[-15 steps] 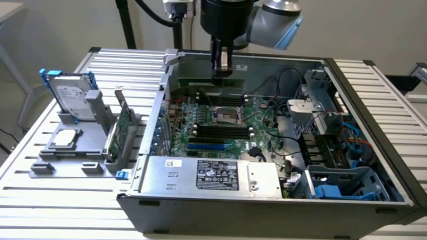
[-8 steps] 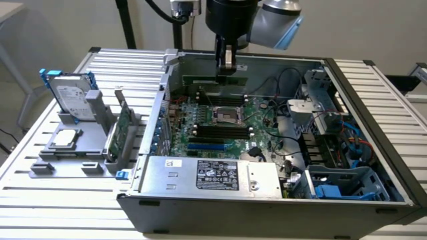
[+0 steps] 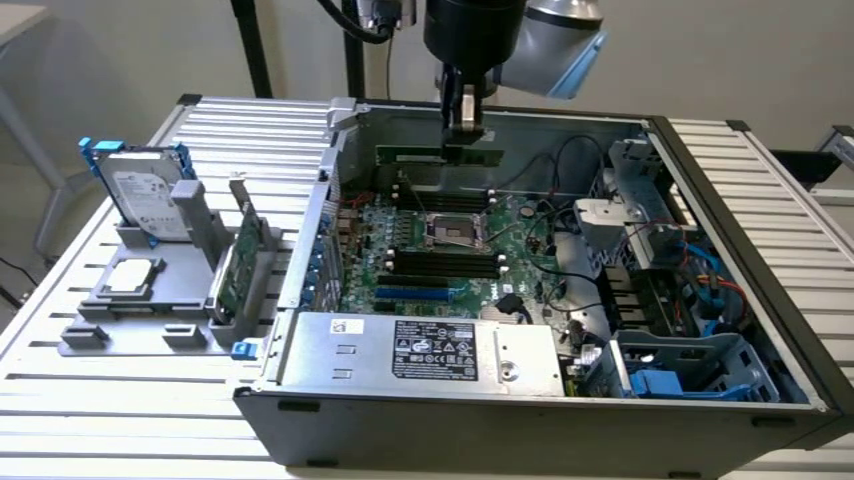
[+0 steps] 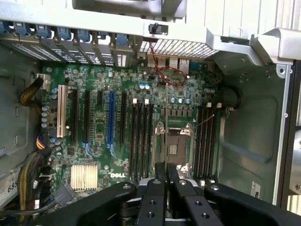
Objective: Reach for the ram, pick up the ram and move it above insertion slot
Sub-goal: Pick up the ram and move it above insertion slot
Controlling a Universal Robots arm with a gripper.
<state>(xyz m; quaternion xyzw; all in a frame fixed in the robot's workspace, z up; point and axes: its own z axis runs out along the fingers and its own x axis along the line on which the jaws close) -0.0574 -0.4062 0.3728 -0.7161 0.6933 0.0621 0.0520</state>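
Even, bright indoor light falls from above, so the slatted surface [image 3: 120, 400] shows pale with soft glare. Inside the computer case [image 3: 747, 260] the far wall lies in shadow. In the wrist view the motherboard [image 4: 117, 122] is sharp, while the dark tool [image 4: 166, 188] close to the lens looks slightly soft.

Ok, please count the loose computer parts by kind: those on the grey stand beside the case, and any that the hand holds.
hard drive: 1
processor chip: 1
expansion card: 1
ram stick: 1, held in the hand above the open case
Total: 4
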